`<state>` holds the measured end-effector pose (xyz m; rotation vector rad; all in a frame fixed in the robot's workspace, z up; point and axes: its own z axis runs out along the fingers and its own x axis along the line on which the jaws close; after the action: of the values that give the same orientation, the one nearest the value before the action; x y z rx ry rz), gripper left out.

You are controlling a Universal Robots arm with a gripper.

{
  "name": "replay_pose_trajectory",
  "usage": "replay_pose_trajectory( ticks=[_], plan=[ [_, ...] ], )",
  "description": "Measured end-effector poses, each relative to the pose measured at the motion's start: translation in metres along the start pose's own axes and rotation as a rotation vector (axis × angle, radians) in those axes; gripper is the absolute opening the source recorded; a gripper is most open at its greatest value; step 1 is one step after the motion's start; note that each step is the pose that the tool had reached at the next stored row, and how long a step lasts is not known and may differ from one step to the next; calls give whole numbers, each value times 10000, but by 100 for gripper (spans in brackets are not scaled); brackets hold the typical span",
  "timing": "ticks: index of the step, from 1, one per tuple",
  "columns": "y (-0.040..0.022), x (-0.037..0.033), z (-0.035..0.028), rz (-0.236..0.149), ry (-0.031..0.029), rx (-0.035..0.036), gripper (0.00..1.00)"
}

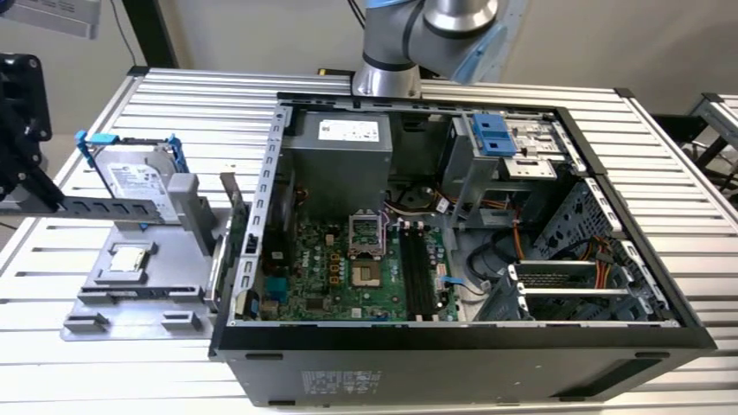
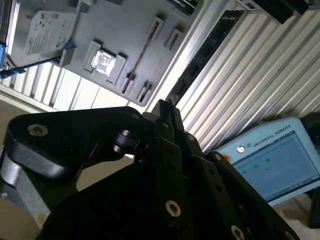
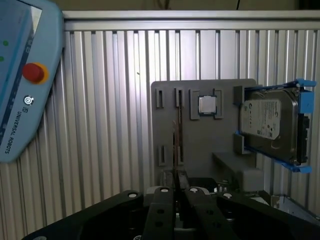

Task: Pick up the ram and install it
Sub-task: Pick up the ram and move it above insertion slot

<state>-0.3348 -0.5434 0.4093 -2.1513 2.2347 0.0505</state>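
Note:
The ram point(image 1: 110, 207) is a long dark strip with a row of chips. It is held level above the grey fixture tray point(image 1: 127, 303) at the exterior view's left. My gripper point(image 1: 41, 201) is shut on one end of it, and the free end points toward the open computer case point(image 1: 461, 337). In the second wrist view the ram point(image 2: 202, 55) runs out from the closed fingertips of my gripper point(image 2: 162, 107) as a dark board. In the first wrist view the ram point(image 3: 175, 140) shows edge-on as a thin line leaving my gripper point(image 3: 176, 175).
The tray carries a silver hard drive with blue rails point(image 1: 133, 177) and a square processor chip point(image 1: 127, 259). Inside the case lie the green motherboard point(image 1: 346, 277) and its long black slots point(image 1: 417, 272). A teach pendant point(image 3: 20, 75) lies on the ribbed table to the left of the tray in the first wrist view.

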Motion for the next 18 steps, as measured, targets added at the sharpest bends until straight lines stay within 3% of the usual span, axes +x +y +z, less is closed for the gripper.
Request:
replay_pose_trajectory(
  ticks=[8,18],
  plan=[
    [-304,-12,2,1,0,0,0],
    [-569,-22,3,1,0,-10,0]
  ],
)
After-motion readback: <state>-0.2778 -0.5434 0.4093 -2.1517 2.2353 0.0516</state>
